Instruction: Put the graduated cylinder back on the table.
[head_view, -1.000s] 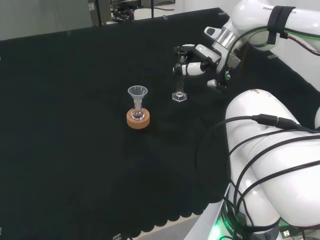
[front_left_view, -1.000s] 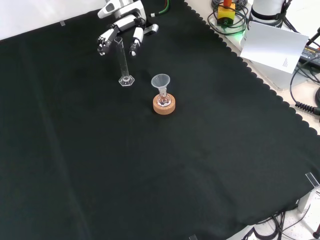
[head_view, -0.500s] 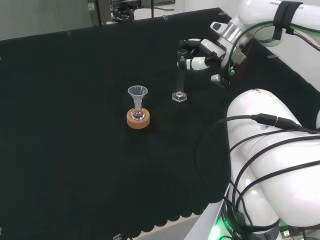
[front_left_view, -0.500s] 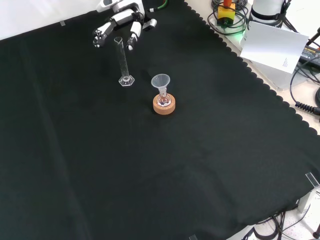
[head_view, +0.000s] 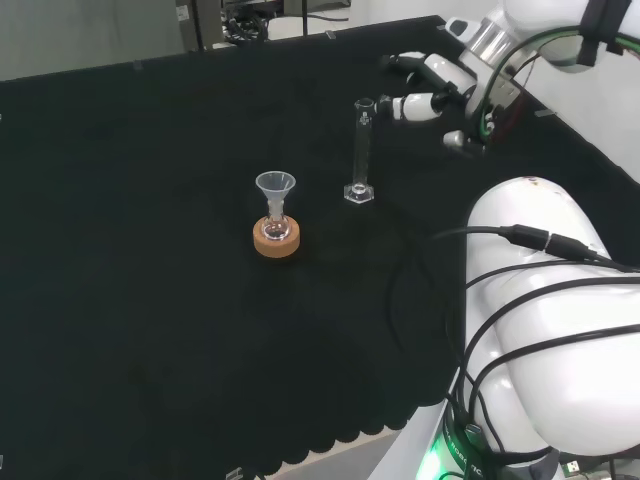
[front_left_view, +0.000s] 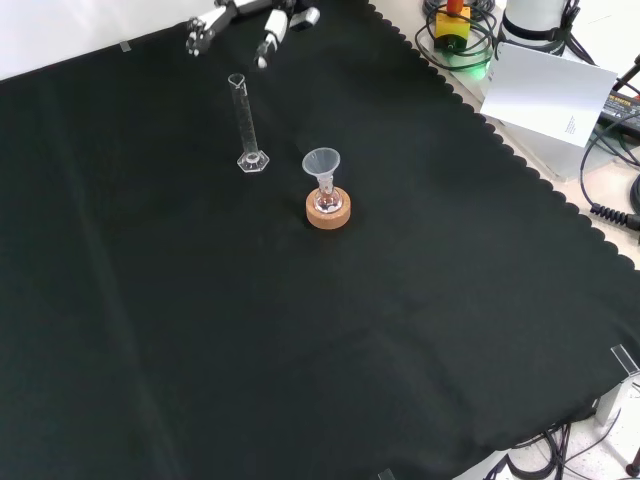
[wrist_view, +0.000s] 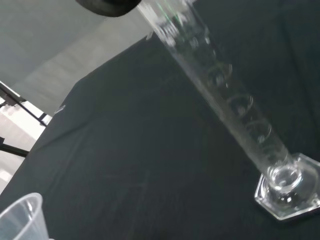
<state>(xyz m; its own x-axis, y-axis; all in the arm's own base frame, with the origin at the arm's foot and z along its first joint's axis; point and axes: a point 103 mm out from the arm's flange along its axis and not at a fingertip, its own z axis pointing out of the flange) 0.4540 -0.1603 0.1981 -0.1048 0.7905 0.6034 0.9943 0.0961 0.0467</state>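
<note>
The clear graduated cylinder (head_view: 359, 150) stands upright on the black cloth on its hexagonal foot (front_left_view: 253, 161), free of any grip. The hand (head_view: 432, 88) hovers open to the right of the cylinder's top in the head view, a clear gap between them. In the front view the hand (front_left_view: 240, 14) sits at the top edge, above and beyond the cylinder (front_left_view: 243, 119), fingers spread. The wrist view looks down the cylinder (wrist_view: 227, 105) to its foot on the cloth.
A small flask with a clear funnel (head_view: 275, 196) stands on a cork ring (head_view: 275, 239) left of the cylinder in the head view, nearer the camera in the front view (front_left_view: 327, 205). The funnel's rim (wrist_view: 19, 218) shows in the wrist view. The arm's white links (head_view: 550, 300) stand at the right.
The hand has let go of the cylinder's top and drawn away, rightward and upward in the head view, toward the top edge in the front view. The cylinder stays standing.
</note>
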